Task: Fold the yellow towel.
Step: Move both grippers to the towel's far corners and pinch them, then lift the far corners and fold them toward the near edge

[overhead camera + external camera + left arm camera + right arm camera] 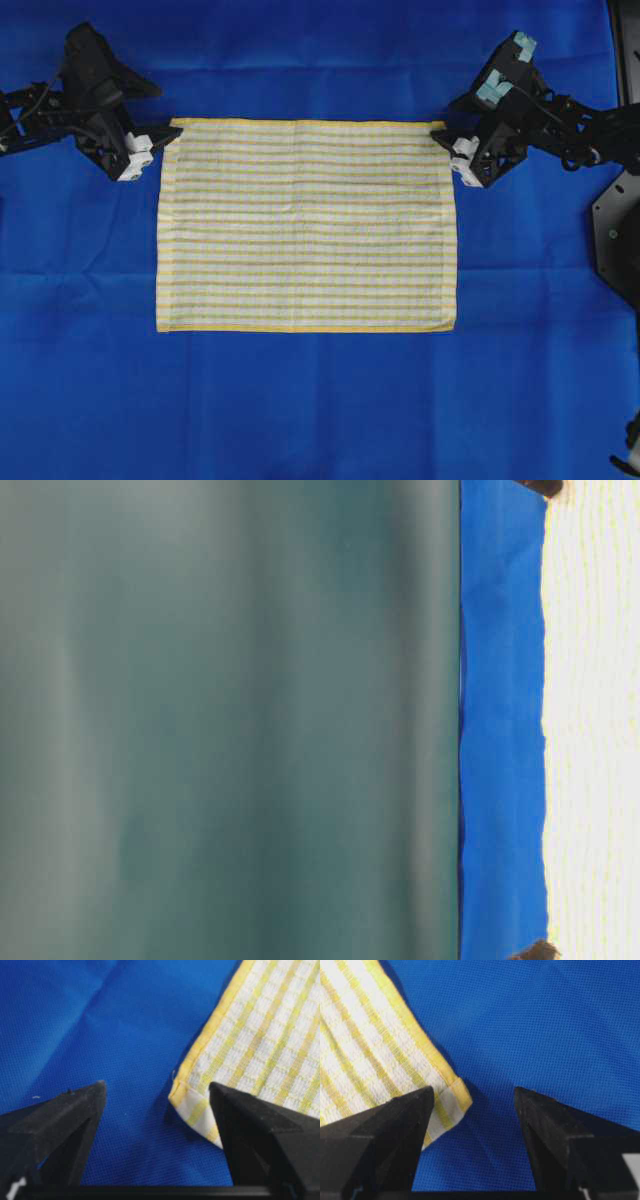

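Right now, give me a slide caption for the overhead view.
Yellow towel flat on blue cloth; open left gripper and right gripper at its two top corners.

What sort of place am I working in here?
Probably a lab tabletop rig, not a home: a plain blue cloth covers the surface, the yellow towel lies flat, and the left pincer and right pincer flank it.

Blue cloth (320, 410) covers the table (faintly creased).
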